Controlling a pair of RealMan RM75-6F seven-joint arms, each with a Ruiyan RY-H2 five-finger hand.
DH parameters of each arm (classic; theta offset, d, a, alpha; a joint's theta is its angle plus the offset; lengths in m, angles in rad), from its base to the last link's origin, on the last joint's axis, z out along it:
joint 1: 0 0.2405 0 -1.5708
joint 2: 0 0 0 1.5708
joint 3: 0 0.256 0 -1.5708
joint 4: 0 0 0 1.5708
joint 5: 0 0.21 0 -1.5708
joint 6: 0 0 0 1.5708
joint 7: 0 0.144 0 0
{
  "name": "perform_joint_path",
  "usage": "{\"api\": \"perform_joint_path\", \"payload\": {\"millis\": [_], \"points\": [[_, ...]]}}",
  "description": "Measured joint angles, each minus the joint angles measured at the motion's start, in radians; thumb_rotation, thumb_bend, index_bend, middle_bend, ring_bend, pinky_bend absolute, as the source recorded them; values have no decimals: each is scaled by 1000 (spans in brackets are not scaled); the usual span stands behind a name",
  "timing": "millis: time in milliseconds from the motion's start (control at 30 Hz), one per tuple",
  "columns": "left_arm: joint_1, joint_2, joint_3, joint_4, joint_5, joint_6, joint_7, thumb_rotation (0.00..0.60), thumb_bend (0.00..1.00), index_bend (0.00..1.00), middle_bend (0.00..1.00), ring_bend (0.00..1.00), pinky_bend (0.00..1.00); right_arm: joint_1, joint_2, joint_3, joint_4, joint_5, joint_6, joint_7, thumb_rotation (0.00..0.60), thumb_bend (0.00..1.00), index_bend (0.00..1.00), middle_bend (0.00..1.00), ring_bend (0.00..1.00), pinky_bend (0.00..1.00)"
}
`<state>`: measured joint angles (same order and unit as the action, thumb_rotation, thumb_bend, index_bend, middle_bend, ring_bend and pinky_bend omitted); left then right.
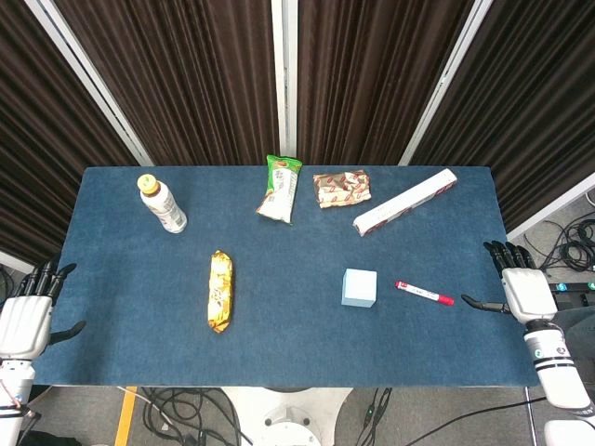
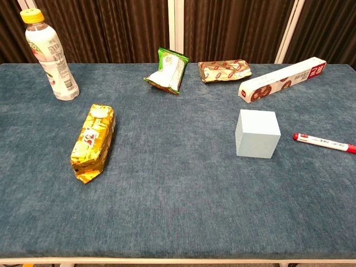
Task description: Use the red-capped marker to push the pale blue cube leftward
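Red-capped marker (image 1: 425, 294) lies on the table (image 1: 279, 353) just right of the pale blue cube (image 1: 359, 287), long axis roughly left-right. Right robot hand (image 1: 525, 290), empty with fingers apart, is nearer; left robot hand (image 1: 26, 311) likewise idle, far off.

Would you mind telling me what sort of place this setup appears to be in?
Probably a robotics lab or test cell: a blue-covered table of staged props, dark curtains as a backdrop, and loose cables on the floor beneath.

Blue table (image 1: 279, 353), cube (image 1: 359, 287), marker (image 1: 425, 294), bottle (image 1: 162, 204), snack packs, long box (image 1: 404, 202)
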<state>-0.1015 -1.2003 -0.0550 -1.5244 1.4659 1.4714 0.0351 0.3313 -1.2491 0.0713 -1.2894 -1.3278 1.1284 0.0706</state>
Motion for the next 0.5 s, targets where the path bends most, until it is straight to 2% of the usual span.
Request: {"api": "perform_joint_path", "payload": {"millis": [200, 233, 267, 300, 367, 433, 500], "points": [[6, 5, 7, -2, 12, 12, -2, 600, 94, 182, 99, 14, 174, -3, 0, 2, -21, 7, -3, -31, 223, 0, 20, 84, 23, 27], [6, 8, 8, -4, 15, 12, -2, 600, 95, 182, 99, 14, 174, -6, 2, 2, -27, 9, 0, -39, 222, 0, 45, 113, 71, 102], [6, 12, 8, -4, 17, 13, -2, 600, 94, 182, 99, 14, 174, -8, 3, 2, -33, 12, 3, -50, 233, 0, 97, 155, 158, 236], [6, 14, 6, -4, 17, 14, -4, 600, 94, 182, 99, 14, 174, -12, 5, 4, -43, 20, 8, -67, 251, 0, 175, 209, 299, 431], [5, 16, 3, -4, 16, 14, -9, 600, 94, 182, 99, 14, 174, -18, 7, 6, -64, 36, 13, -94, 285, 0, 263, 275, 516, 661], [3, 17, 0, -1, 11, 12, -17, 600, 94, 182, 99, 14, 174, -23, 10, 8, -95, 62, 10, -122, 359, 0, 314, 332, 674, 792], [1, 17, -1, 4, 9, 7, -22, 600, 94, 182, 99, 14, 174, -26, 9, 9, -116, 83, 8, -158, 471, 0, 369, 375, 752, 858]]}}
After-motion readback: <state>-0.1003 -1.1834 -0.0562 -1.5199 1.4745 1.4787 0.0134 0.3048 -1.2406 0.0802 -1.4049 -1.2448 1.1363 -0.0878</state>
